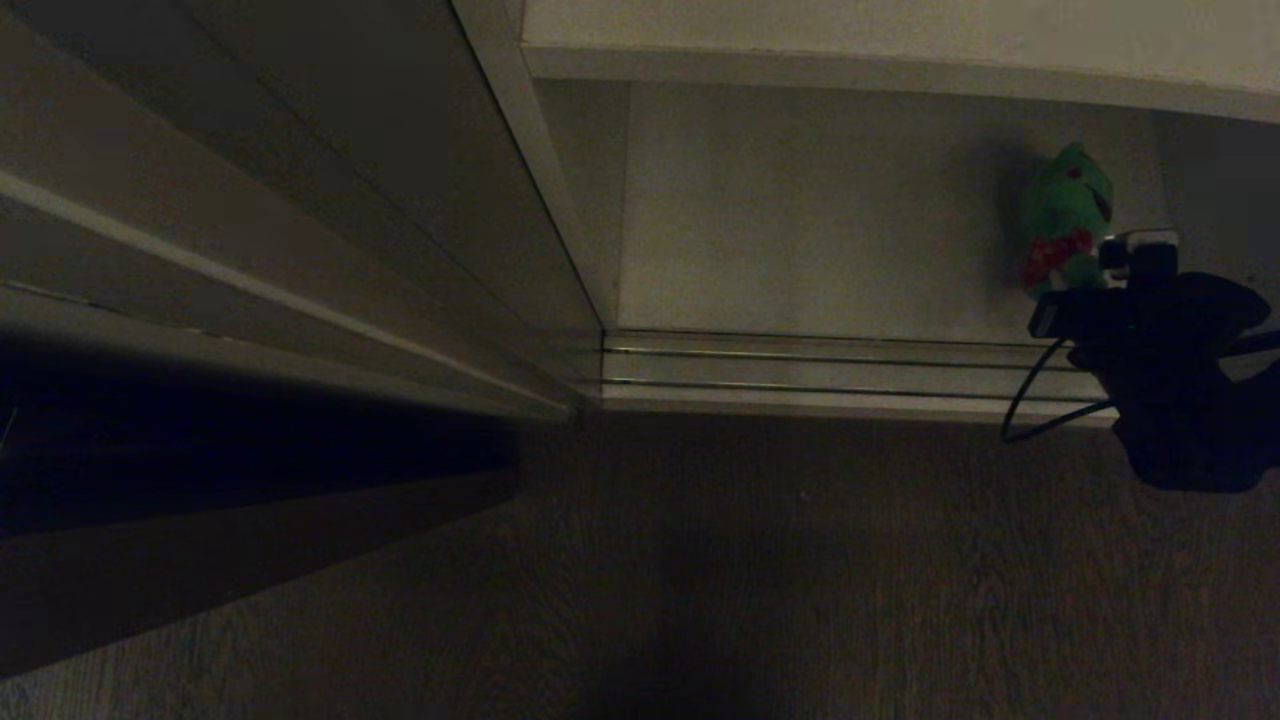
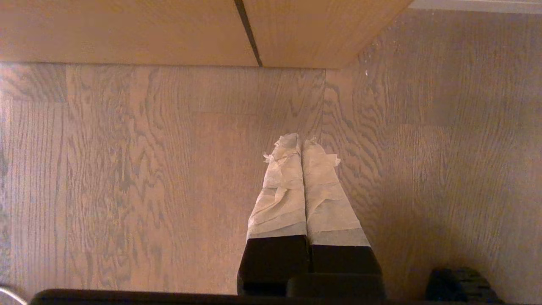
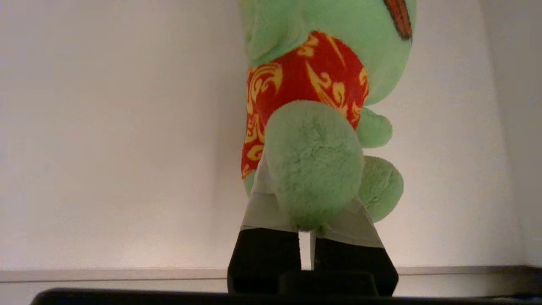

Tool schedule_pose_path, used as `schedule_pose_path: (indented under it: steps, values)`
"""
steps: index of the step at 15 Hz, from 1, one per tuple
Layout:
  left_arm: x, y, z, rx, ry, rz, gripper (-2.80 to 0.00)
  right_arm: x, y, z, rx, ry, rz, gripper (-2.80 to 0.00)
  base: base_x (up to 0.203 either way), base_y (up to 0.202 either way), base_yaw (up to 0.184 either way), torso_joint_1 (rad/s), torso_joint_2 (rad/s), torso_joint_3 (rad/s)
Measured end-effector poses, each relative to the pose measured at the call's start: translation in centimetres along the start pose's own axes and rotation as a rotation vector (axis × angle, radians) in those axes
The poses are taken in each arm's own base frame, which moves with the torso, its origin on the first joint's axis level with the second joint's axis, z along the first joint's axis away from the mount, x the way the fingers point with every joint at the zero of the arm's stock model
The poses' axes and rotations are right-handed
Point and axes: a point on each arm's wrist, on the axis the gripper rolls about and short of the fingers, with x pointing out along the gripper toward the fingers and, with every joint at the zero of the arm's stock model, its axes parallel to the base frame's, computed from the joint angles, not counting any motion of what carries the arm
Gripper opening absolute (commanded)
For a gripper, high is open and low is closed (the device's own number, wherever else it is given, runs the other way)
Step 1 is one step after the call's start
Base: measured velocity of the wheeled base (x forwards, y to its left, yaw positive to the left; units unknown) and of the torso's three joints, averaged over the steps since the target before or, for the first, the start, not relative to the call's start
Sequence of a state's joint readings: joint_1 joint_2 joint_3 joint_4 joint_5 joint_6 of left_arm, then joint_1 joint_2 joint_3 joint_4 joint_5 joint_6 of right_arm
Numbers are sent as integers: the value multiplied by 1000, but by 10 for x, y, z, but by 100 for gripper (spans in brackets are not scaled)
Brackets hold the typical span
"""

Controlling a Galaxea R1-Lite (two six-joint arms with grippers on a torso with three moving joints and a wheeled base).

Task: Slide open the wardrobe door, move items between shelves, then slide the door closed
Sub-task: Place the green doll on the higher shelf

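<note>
One white shelf (image 1: pixel 800 250) lies under your right end effector (image 3: pixel 311 212), clamped on the green frog's (image 3: pixel 322 127) foot; left end effector (image 2: pixel 301 148) closed over wood floor (image 2: pixel 127 169).

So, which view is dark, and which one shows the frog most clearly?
Head view: very dim, the floor nearly black, the frog small. Right wrist view: evenly lit, the frog sharp, its top cut off. Left wrist view: warm orange light on the floor.

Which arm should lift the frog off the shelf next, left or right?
Right. The right gripper already reaches into the open wardrobe, its jaws pinching the frog's foot on the shelf. The left gripper hangs shut above the floor, away from the toy.
</note>
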State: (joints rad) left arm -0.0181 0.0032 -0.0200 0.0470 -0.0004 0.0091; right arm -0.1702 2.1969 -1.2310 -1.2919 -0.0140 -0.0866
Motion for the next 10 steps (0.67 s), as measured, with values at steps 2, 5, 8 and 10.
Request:
schedule_pose_path:
  steps: [2,5,8,10]
  values:
    - [0,0,0,0,0,1,-280,-8,0,5,1,-14,6,-280,0,0,0,0,0,0]
    - [0,0,0,0,0,1,-280,-18,-1,15,57,-21,8,-280,0,0,0,0,0,0]
    - [0,0,0,0,0,1,-280,-35,-1,14,83,31,20,-280,0,0,0,0,0,0]
    - [0,0,0,0,0,1,-280,-48,-1,13,123,77,28,-280,0,0,0,0,0,0]
